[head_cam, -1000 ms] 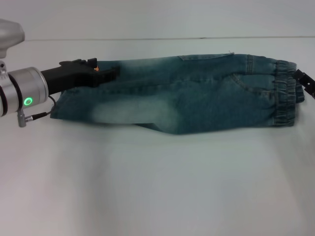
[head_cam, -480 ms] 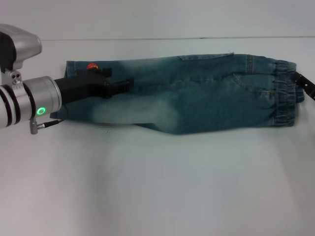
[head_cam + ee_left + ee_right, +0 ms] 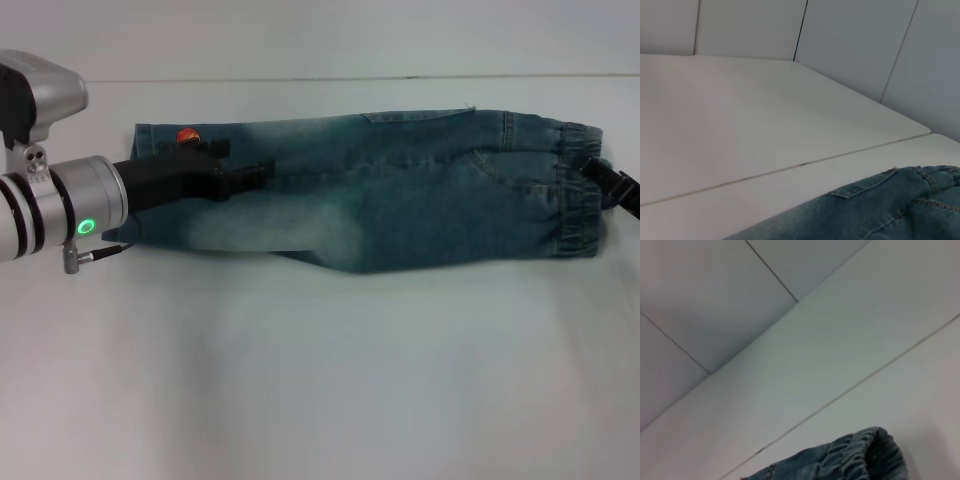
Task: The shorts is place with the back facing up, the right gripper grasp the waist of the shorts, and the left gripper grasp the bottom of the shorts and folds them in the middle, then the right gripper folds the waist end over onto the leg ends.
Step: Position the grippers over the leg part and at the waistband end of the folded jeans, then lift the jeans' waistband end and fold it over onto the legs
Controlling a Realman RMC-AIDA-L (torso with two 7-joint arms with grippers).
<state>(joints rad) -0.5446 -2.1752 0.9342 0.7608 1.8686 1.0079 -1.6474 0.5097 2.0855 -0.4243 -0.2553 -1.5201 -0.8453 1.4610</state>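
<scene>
the white table (image 3: 320, 380) carries the faded blue-green denim shorts (image 3: 400, 200), which lie as one long narrow band across its far half. the two legs appear stacked one on the other, so the lengthwise fold down the middle reads as done. the waist-onto-hems fold is judged not yet done, since the garment is at full length with the two ends well apart.

the gathered elastic waistband (image 3: 580, 190) sits at the robot's right end, and its ruched edge also shows in the right wrist view (image 3: 870, 452). the straight stitched leg hems (image 3: 135, 185) are at the left end, with a small orange-red spot of embroidery near the far corner.

the left gripper, a black claw on a shiny silver wrist with a green light (image 3: 255, 172), lies over the leg end, fingertips pointing toward the middle of the cloth. the fingers are open, with no fold of denim visibly between them.

the right gripper, a black claw mostly out of frame (image 3: 608, 187), touches or overlaps the waistband at the right edge. how far it is open, or whether it has hold, cannot be told.
</scene>
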